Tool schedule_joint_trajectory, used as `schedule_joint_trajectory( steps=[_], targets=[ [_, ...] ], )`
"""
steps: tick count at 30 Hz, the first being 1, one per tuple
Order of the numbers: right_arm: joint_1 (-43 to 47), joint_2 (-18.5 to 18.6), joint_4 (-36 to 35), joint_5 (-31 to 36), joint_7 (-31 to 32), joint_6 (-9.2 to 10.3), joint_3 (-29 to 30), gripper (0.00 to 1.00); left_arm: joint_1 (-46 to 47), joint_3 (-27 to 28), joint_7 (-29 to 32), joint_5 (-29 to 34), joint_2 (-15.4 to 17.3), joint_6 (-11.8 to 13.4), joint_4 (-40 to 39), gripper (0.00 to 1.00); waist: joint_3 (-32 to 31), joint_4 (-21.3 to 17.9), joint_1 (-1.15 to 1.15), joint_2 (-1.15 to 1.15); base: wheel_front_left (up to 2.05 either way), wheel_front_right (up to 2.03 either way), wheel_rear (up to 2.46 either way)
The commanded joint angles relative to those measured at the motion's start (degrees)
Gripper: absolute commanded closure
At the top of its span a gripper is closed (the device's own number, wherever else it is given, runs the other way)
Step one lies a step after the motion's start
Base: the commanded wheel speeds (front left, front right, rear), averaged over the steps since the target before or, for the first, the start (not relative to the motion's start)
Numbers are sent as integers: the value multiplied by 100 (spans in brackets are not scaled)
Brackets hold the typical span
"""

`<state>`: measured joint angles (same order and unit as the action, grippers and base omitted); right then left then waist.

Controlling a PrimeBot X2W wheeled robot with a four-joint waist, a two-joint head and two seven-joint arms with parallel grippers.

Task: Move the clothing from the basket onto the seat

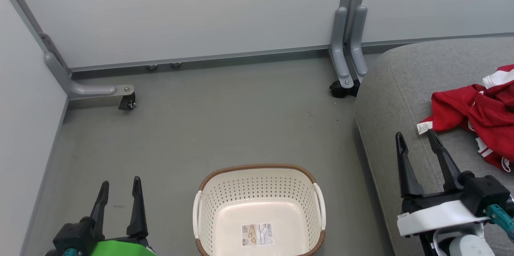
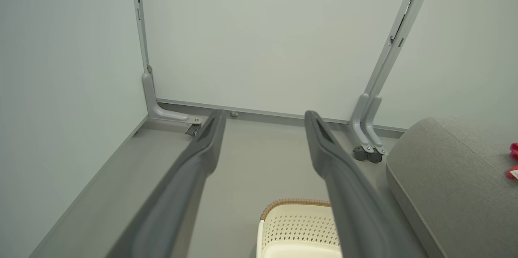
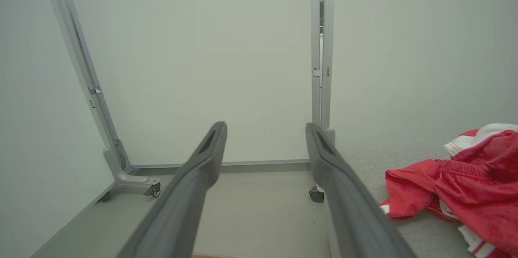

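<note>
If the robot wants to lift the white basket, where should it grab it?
Probably by one of the white side handles, coming down from above. The basket stands upright and empty on the floor, and each handle bows out from its wall as a thin bar that looks easy to pinch.

A screened-off lab test bay is showing: pale partition panels (image 1: 180, 11) on castered grey feet (image 1: 96, 89) are enclosing grey flooring (image 1: 221, 119) from nine to one o'clock.
</note>
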<state>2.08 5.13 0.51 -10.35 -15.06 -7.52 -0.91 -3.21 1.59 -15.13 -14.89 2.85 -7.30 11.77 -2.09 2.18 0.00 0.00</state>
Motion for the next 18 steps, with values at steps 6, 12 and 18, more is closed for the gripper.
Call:
schedule_joint_trajectory(
  steps=[6, 12, 18],
  targets=[
    [-15, -18, -148, 8, -16, 7, 51, 0, -87, 86, 1, -141, 10, 1, 58, 0, -10, -19, 0, 0, 0, 0, 0],
    [-17, -10, -176, 20, -16, 7, 62, 0, -77, 102, 1, -121, 10, -3, 37, 0, -15, -31, 0, 0, 0, 0, 0],
    [-1, -6, -125, 24, -16, 7, 79, 0, -107, 67, 1, -93, 10, -5, 75, 0, -27, -42, 0, 0, 0, 0, 0]
  ],
)
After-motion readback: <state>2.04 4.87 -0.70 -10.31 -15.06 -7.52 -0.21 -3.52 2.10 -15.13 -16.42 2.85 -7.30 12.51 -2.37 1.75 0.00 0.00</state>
